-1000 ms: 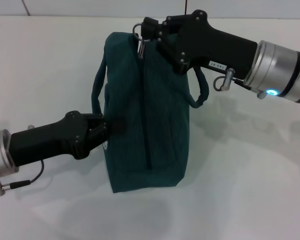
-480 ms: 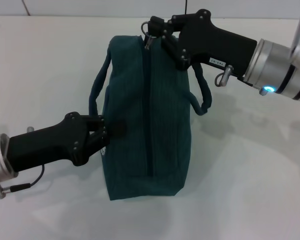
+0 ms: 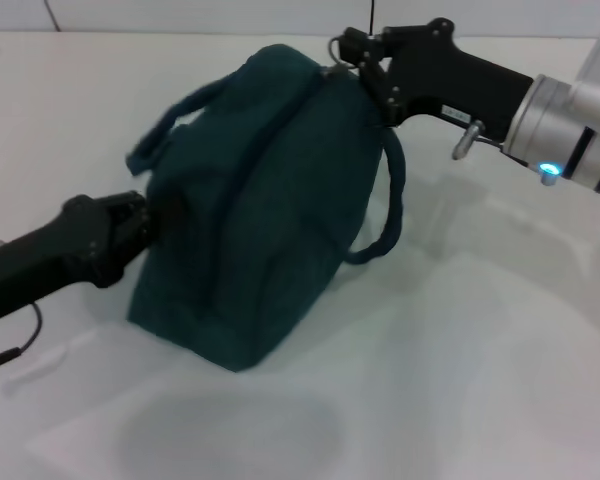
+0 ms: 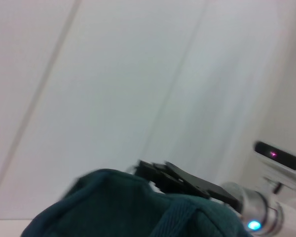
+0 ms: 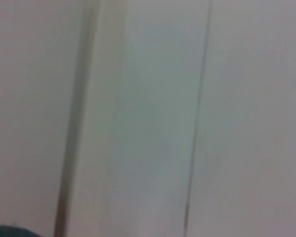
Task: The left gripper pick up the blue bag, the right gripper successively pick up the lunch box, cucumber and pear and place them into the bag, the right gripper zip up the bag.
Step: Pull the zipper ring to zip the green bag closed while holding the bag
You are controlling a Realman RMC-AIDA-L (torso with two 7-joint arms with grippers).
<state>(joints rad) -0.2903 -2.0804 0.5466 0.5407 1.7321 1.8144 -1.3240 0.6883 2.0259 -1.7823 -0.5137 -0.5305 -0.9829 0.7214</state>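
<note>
Head view: blue bag [image 3: 260, 200] sits centre-left of the frame on the white table [image 3: 460, 380], tipped over so its top leans toward the upper right. It looks zipped, seam running along the top ridge. One loop handle arcs off the upper left side of the bag, the other hangs down its right side toward frame centre.

Left gripper [image 3: 145, 222] comes in from the lower left edge, fingertips pressed into the bag's left side; fabric bunches there, jaws clenched on the blue bag. Thin black cable trails at the far lower left.

Right gripper [image 3: 352, 58] reaches in from the upper right, tips at the bag's top end near the top centre of the frame, right at the zipper end. The jaws are closed on the pull. Silver cuff with a lit blue dot at the right edge.

Left wrist view: top of the bag [image 4: 138, 207] fills the bottom of the frame, the right gripper's [image 4: 155, 174] black body just behind it, wall beyond.

Right wrist view: only blurred pale wall, a sliver of dark teal at the bottom left corner.

Lunch box, cucumber, pear: none visible.
</note>
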